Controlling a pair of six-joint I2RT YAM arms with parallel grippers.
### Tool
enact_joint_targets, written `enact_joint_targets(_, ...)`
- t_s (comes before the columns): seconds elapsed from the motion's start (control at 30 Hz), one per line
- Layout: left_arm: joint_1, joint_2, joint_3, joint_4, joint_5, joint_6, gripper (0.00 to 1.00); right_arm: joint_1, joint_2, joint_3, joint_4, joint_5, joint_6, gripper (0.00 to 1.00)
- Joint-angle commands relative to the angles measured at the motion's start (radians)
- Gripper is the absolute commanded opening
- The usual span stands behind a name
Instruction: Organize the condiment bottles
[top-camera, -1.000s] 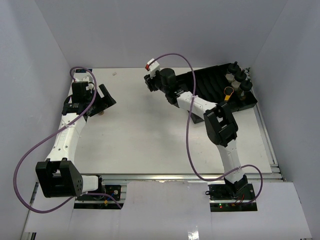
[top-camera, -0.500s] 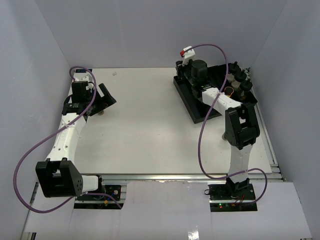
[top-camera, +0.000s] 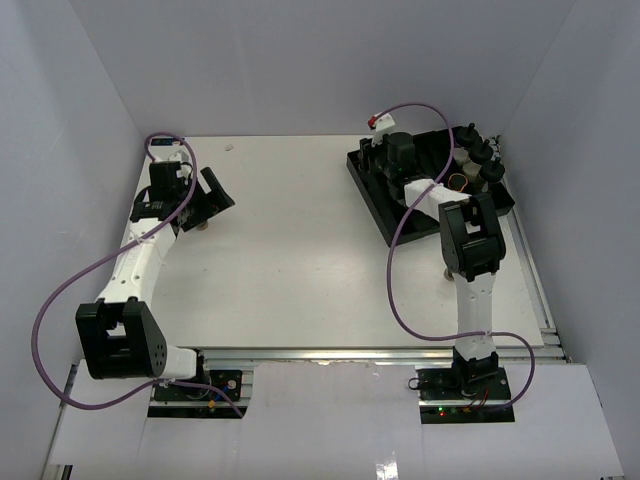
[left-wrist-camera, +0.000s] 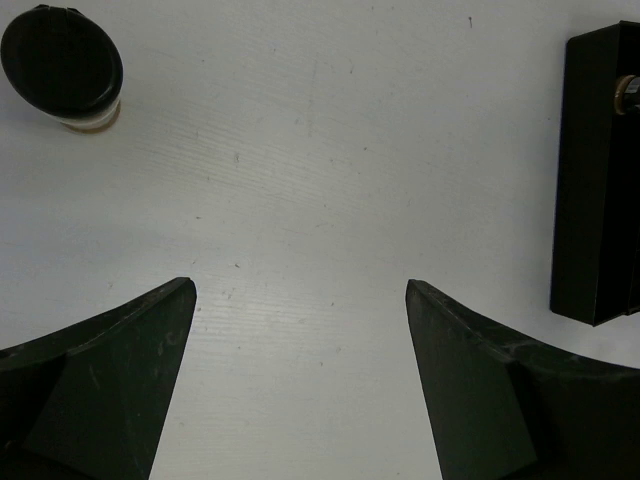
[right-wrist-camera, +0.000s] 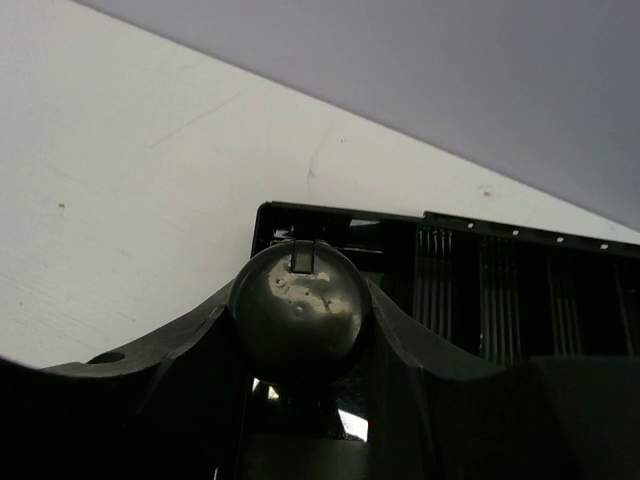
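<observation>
So the right gripper (top-camera: 386, 152) is hanging over the far left corner of the black tray (top-camera: 378, 200). Its jaws are pinching the held jar (right-wrist-camera: 300, 310) right at the black cap, one on each side, with no gap I can see. The left gripper (left-wrist-camera: 300, 290) is hovering high over the tabletop (top-camera: 290, 260) with its jaws spread wide and nothing between them. The loose jar (left-wrist-camera: 62, 65) is standing apart from it, up in the corner of its wrist view. The racked jars (top-camera: 478, 160) are sitting at the tray's right end.

I'm guessing these jars are light, rigid and pretty slick on the sides. They're also easy to tip, being so small. I'd be grabbing the loose one square across the cap or just under it, with a firm but not crushing squeeze.

The overhead is giving the whole layout, but the arm is hiding what the right jaws are holding. Only the right wrist cam is showing that cap, and even it isn't showing the jar's contents. The overhead is barely showing the loose jar, and the left wrist cam is showing it plainly.
</observation>
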Motion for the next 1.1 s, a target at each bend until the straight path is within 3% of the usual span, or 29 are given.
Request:
enact_joint_targets(0.0,0.003,-0.004,0.027,0.049,-0.016,-0.001,0.97,-0.012,0.024,0.053,0.093,-0.026,0.021,0.08)
enact_joint_targets(0.13,0.002,-0.004,0.017,0.057,-0.044,0.008,0.97,-0.013,0.048,0.059,0.105,-0.020,0.022,0.13)
enact_joint_targets(0.5,0.002,-0.005,0.017,0.055,-0.071,0.019,0.97,-0.014,0.088,0.092,0.083,0.000,0.029,0.55)
enact_joint_targets(0.73,0.002,-0.011,0.007,0.053,-0.098,0.017,0.98,-0.016,0.106,0.122,0.050,0.017,0.034,0.56)
enact_joint_targets(1.07,0.003,-0.006,0.053,0.013,-0.205,0.034,0.98,-0.017,0.069,0.146,-0.010,0.020,0.021,0.71)
